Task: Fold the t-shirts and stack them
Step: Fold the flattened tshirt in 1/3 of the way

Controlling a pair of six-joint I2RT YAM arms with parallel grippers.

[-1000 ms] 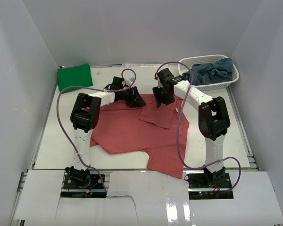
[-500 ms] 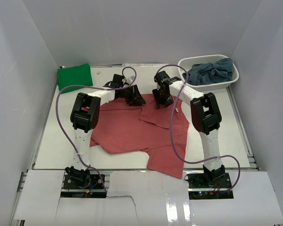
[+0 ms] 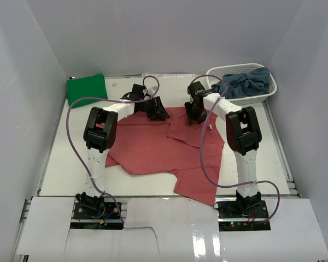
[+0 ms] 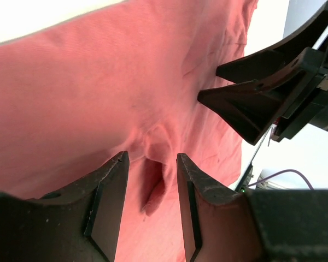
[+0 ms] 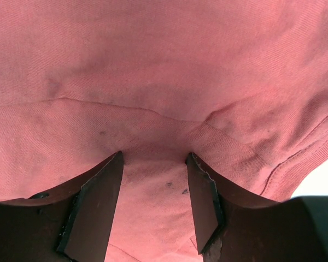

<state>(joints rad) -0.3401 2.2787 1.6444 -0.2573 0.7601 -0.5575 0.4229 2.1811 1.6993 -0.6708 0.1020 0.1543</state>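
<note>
A salmon-red t-shirt [image 3: 158, 147] lies spread and rumpled in the middle of the table, its right side folded over. My left gripper [image 3: 159, 113] is at its far edge, open, fingertips down on the cloth [image 4: 98, 82]. A small ridge of cloth stands loose between its fingers [image 4: 152, 158]. My right gripper [image 3: 195, 115] is a short way to the right, over the folded part. It is open too, tips pressed into the cloth [image 5: 153, 65] near a seam [image 5: 154, 158]. A bright green t-shirt [image 3: 86, 89] lies folded at the back left. Grey-blue t-shirts [image 3: 246, 82] fill the basket.
The white lattice basket [image 3: 246, 100] stands at the back right corner. Grey walls close in the left, back and right sides. Purple cables loop from both arms over the table. The right gripper's fingers [image 4: 246, 109] show close by in the left wrist view.
The right gripper has moved down and a little to the right. The salmon-red t-shirt has shifted right with it.
</note>
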